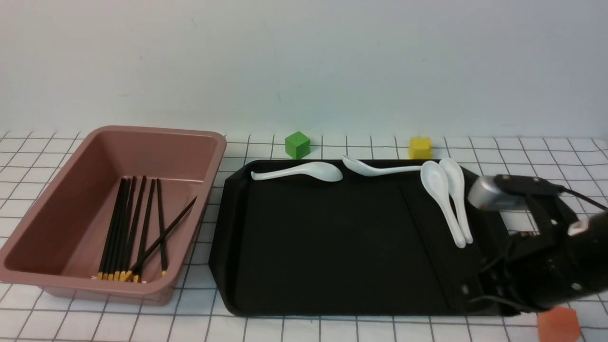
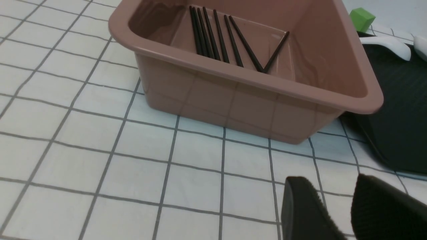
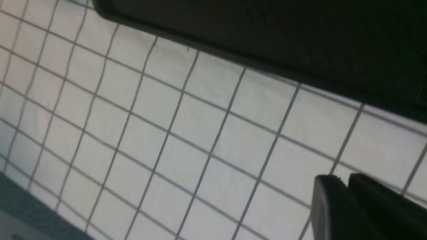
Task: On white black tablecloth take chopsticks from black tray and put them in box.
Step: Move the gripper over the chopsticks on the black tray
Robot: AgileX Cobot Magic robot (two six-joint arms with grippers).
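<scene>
The pink box [image 1: 57, 209] stands on the grid tablecloth [image 1: 118, 323] at the left and holds several black chopsticks [image 1: 130, 228] with yellow tips. The left wrist view shows the same box [image 2: 233, 106] and chopsticks [image 2: 213, 36]. The black tray [image 1: 308, 247] lies right of the box. Thin dark sticks [image 1: 424, 232] lie on its right half, faint against the black. My left gripper [image 2: 333, 181] is open and empty over the cloth in front of the box. My right arm [image 1: 541, 266] is over the tray's right edge. My right gripper [image 3: 343, 178] is shut and empty above the cloth beside the tray [image 3: 267, 26].
Several white spoons [image 1: 446, 199] lie along the tray's far side. A green cube [image 1: 297, 144] and a yellow cube [image 1: 420, 147] sit behind the tray. An orange block [image 1: 558, 324] lies at the near right corner.
</scene>
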